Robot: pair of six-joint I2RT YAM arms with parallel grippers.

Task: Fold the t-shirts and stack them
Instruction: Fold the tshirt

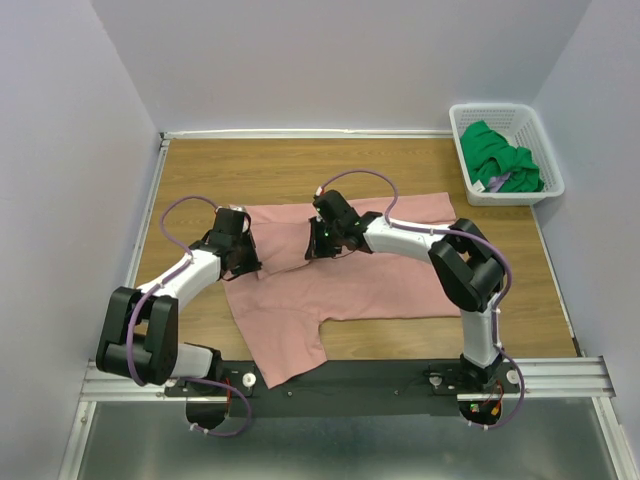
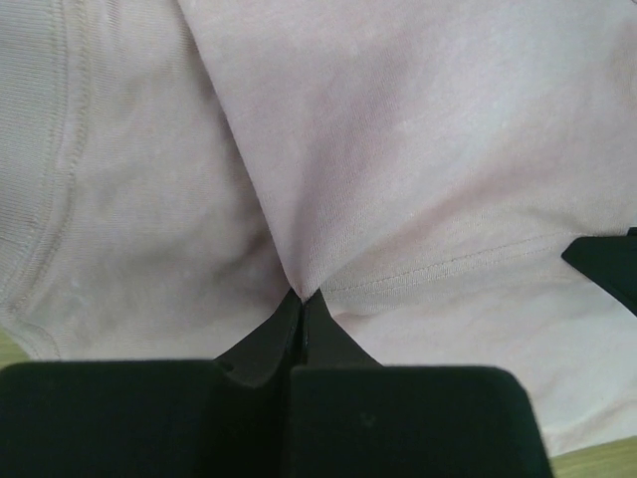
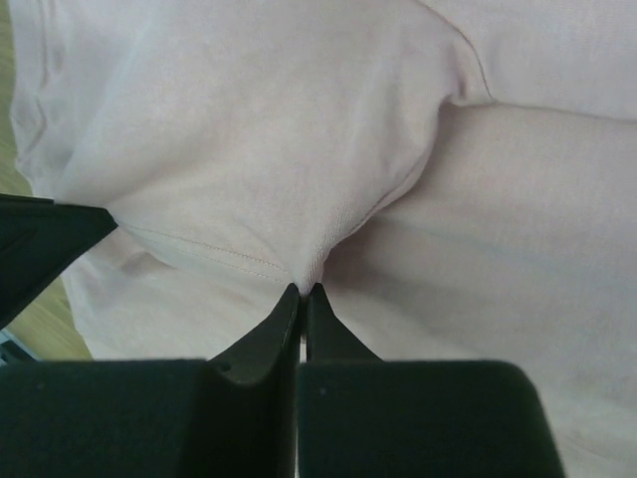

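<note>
Green t-shirt (image 1: 498, 155), overhead view only

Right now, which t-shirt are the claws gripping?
The pink t-shirt spread on the table: left claw and right claw both pinch it. The green t-shirt sits untouched in the white basket.

Plain dusty-pink t-shirt (image 1: 350, 285), bright green t-shirt (image 1: 500, 155), white lattice basket (image 1: 515, 197), brown wood-grain table (image 1: 280, 170).
</note>
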